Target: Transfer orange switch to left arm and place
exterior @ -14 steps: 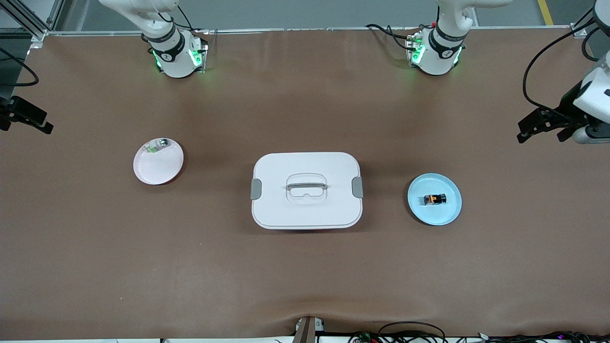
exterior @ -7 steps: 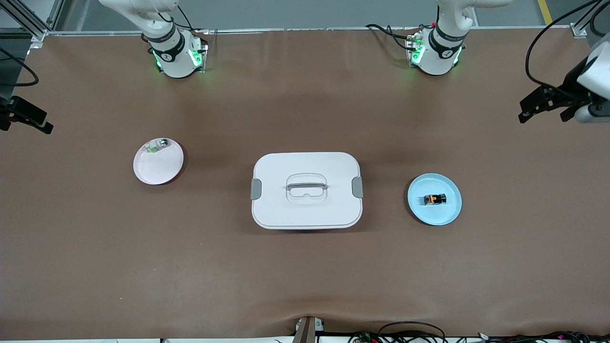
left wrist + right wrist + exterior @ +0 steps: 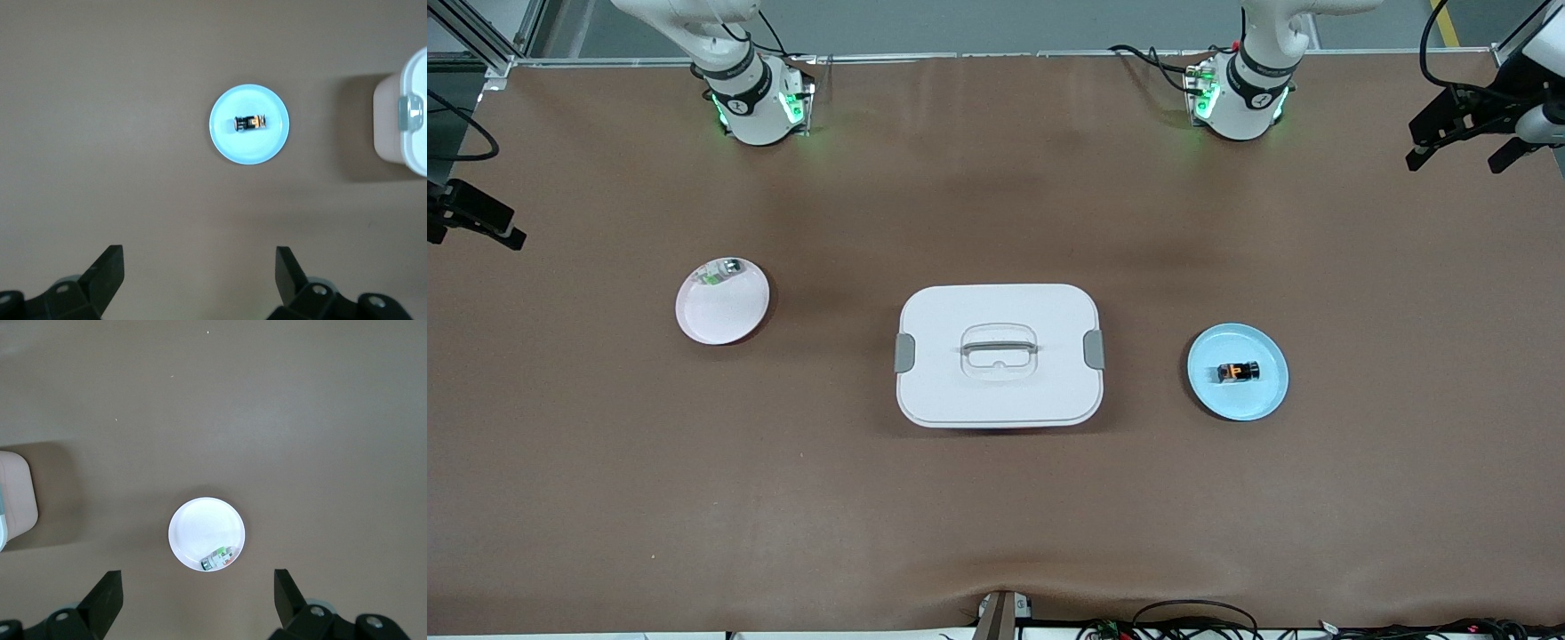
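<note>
The task looks barely begun. The orange switch lies on its side on a blue plate, untouched, and no gripper is near it. Everything remains: picking the switch up, passing it between the arms, and carrying it around or over the box without touching it.

The box is the landmark, a closed white container in the middle of the table. The blue plate sits beside the box toward the left arm's end of the table, with a clear gap between them. A pink plate sits well apart from the box toward the right arm's end, and holds a small green-and-silver part at its rim.

The left gripper hangs in the air over the table's edge at the left arm's end, well apart from the box; its fingers are spread wide with nothing between them. The right gripper is high over the pink plate's end of the table; its fingers are also wide apart and empty.

Count: one switch, one box, two plates, one green-and-silver part, two arms, two grippers.
</note>
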